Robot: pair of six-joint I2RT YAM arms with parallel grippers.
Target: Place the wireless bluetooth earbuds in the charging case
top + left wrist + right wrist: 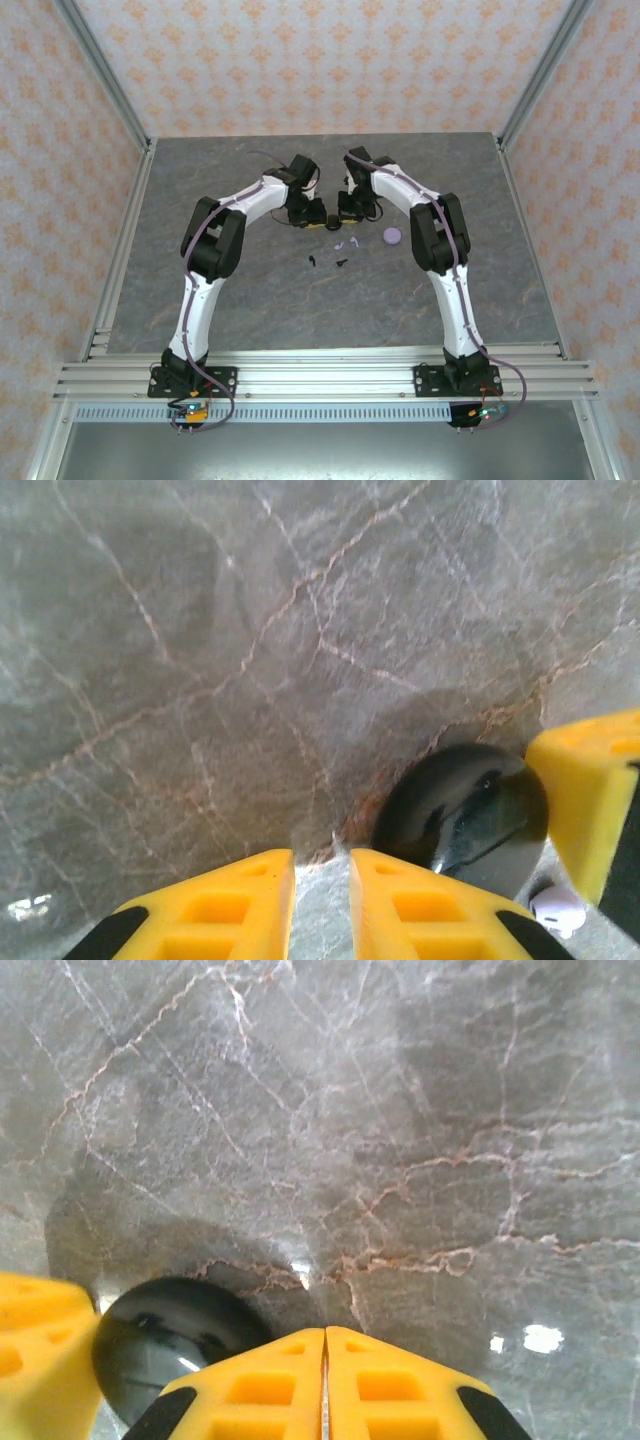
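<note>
ok so the earbuds are all loose on the bench, none in a case yet afaict. Top cam: two lavender earbuds (340, 244) just behind both sets of fingers (arm-base side), two black earbuds (342, 263) a bit further back that way.

The black case (460, 815) sits between the two sets of fingers, just right of the left fingers (262, 885) and just left of the right fingers (290, 1360). The lavender case (392, 236) is off to the right of the right fingers, apart from them.

Fingers: left ones nearly closed, just a thin slit w/ bare bench showing through, holding nothing. Right ones barely open, also empty. There's a pale blob (558, 908) past the case in the left wrist cam, prob a lavender bud but too blurry to say.

Handling, imo: buds are tiny, v light, hard smooth plastic, so slippery and they'll squirt out of a hard pinch. I'd open up, come down over one bud and nip it gently across its narrow sides, not the rounded end. Black case looks glossy and round, so it'll prob skate on the bench unless the other fingers steady it. Can't tell if its lid is open.
</note>
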